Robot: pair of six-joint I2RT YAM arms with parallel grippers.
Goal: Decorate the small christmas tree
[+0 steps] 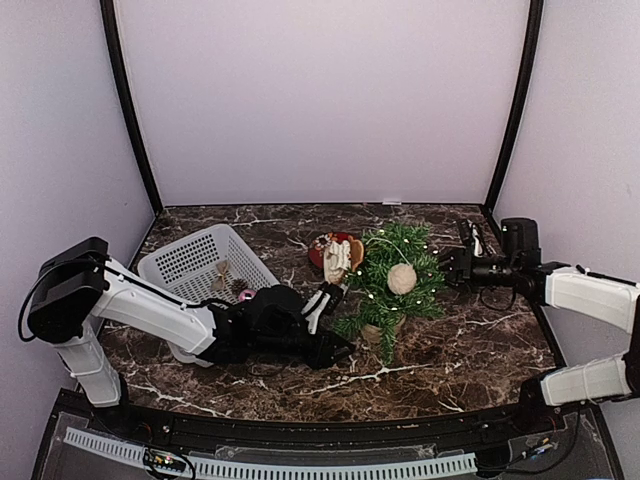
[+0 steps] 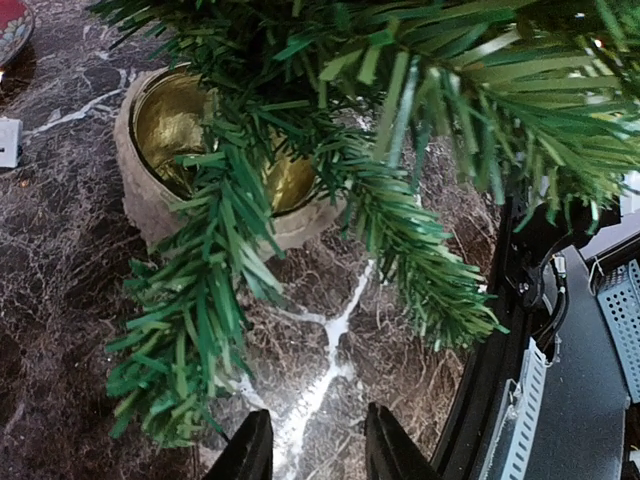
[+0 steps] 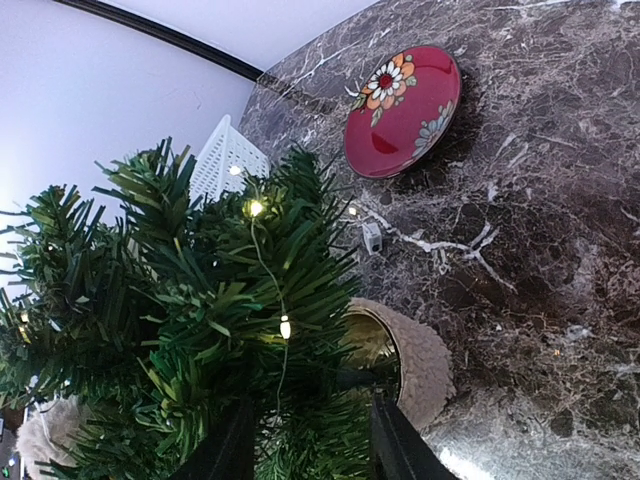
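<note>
Marble tabletop (image 1: 480,340): small christmas tree (image 1: 385,252) sits centre. Yr left end effector (image 2: 318,455) is spread, empty, low by pot (image 2: 140,205), prob. to steady it. Right end effector (image 3: 310,445) is spread too, branch tips (image 3: 300,395) btwn fingers (image 3: 225,450).

Green, beige-potted small christmas tree (image 1: 380,265), upright, centre-right

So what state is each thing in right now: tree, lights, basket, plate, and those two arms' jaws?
small christmas tree: standing in its pot, one white ball hung on it.
lights: lit.
left gripper: jaws open, empty, near the pot.
right gripper: jaws open, branches between them.
basket: upright, ornaments inside.
red plate: lying flat, face up.
</note>
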